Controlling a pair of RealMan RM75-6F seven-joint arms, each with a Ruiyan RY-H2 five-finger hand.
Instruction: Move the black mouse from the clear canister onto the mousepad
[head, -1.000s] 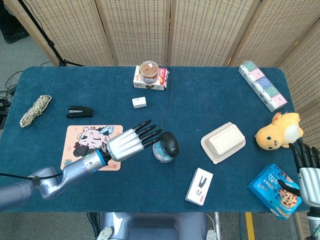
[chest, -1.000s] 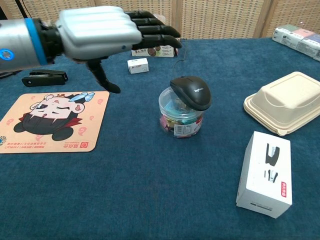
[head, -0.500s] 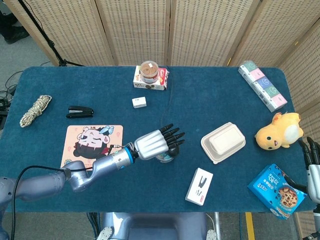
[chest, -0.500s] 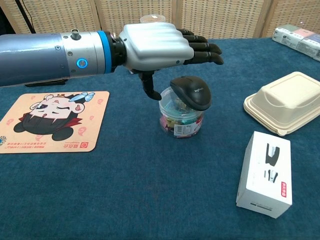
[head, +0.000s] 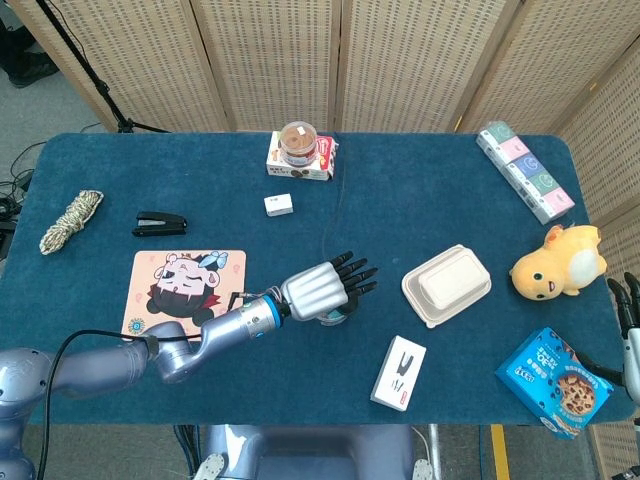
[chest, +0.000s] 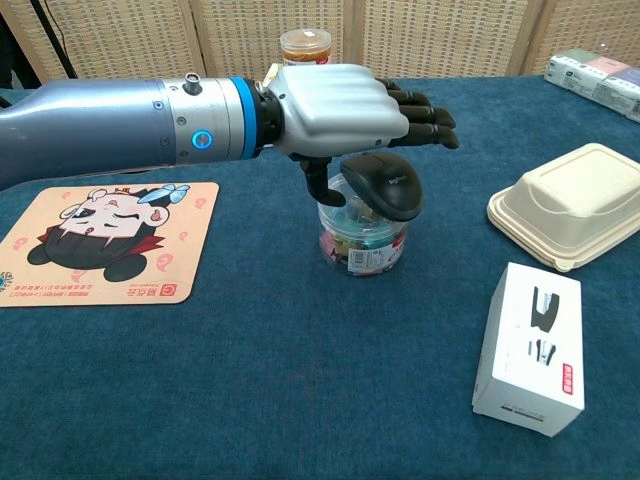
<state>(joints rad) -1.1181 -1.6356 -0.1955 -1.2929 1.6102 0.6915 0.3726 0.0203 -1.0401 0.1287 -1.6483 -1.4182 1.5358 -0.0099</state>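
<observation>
The black mouse (chest: 385, 186) lies on top of the clear canister (chest: 362, 243) near the table's middle. My left hand (chest: 345, 105) hovers flat just above the mouse, fingers stretched out and spread, thumb hanging down beside the canister's left rim; it holds nothing. From the head view the left hand (head: 322, 287) covers the mouse and most of the canister. The cartoon-printed mousepad (head: 184, 293) lies flat to the left, also seen in the chest view as the mousepad (chest: 98, 243). My right hand (head: 630, 312) shows only its fingers, thumb and part of its palm at the far right edge.
A white staple box (chest: 531, 346) and a beige clamshell container (chest: 572, 201) lie right of the canister. A black stapler (head: 159, 223), rope coil (head: 70, 221), small white box (head: 279, 205), snack jar on a box (head: 299, 152), yellow plush (head: 555, 265) and cookie bag (head: 556, 380) sit around.
My left hand has swept right from beside the mousepad to just over the mouse and sunk lower. My right hand has slid further out of the frame.
</observation>
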